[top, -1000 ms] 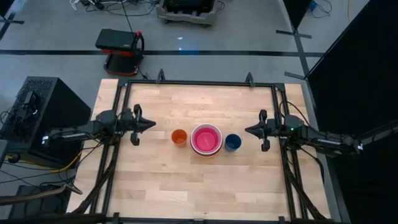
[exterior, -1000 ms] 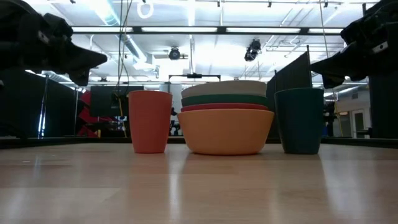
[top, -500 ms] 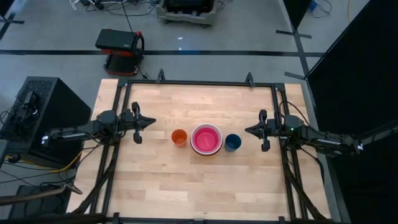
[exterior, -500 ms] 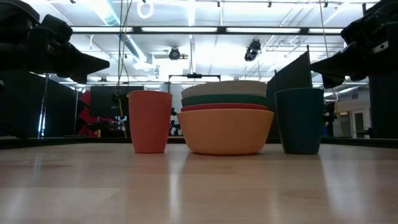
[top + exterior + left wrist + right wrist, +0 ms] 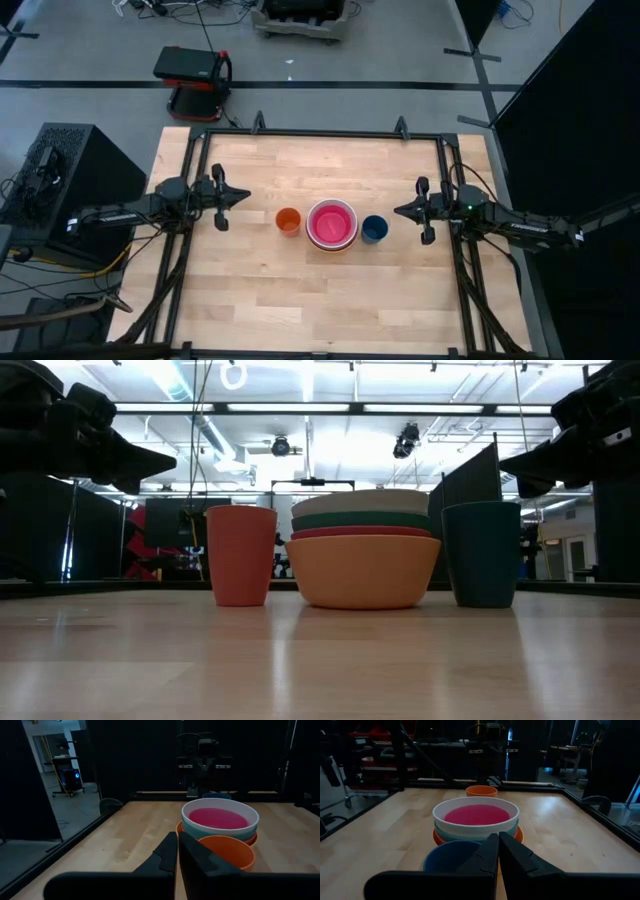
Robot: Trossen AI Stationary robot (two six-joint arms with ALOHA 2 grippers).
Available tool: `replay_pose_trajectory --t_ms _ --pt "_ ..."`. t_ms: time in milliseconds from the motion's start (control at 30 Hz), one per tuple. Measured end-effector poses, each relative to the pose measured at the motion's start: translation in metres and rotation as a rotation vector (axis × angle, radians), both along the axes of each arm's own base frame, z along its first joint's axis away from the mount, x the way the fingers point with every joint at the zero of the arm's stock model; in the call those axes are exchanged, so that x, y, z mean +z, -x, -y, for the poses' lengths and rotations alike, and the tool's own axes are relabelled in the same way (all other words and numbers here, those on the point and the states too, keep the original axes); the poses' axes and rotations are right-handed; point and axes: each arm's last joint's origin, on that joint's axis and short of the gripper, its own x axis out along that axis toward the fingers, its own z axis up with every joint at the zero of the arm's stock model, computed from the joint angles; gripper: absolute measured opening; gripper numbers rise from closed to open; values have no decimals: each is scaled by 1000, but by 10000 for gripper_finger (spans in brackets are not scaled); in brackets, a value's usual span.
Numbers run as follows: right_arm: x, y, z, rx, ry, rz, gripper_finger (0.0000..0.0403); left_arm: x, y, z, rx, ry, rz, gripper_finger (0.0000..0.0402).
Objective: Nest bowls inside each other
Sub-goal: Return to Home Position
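The nested bowls (image 5: 332,223) sit mid-desk (image 5: 300,290), the magenta-pink one uppermost inside a white rim. An orange cup (image 5: 288,220) stands just left of them, a dark blue cup (image 5: 374,229) just right. The left pincer (image 5: 244,196) and right pincer (image 5: 398,210) hang at opposite edges, pointing inward.

The left gripper (image 5: 244,197) is holding still, pointing flat. The right gripper (image 5: 399,210) is still too.

Grey floor (image 5: 350,100) with dark tape lines, red-black machine (image 5: 193,75), black cabinet (image 5: 62,165), bright ceiling lights (image 5: 330,372)
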Motion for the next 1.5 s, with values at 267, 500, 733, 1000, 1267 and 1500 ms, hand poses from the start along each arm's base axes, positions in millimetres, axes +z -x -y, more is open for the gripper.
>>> replay_pose_trajectory --t_ms 267,500,733,1000,1267,1500 --pt "0 0 0 -3 1 4 0 0 0 0 0 1 0 6" --pt "1 0 0 -5 2 7 0 0 0 0 0 1 0 3" --pt "1 0 0 -6 2 7 0 0 0 0 0 1 0 2" --pt "1 0 0 -6 2 8 0 0 0 0 0 1 0 2" --pt "1 0 0 -6 2 9 0 0 0 0 -1 1 0 2" --pt "1 0 0 -6 2 9 0 0 0 0 -1 1 0 7"
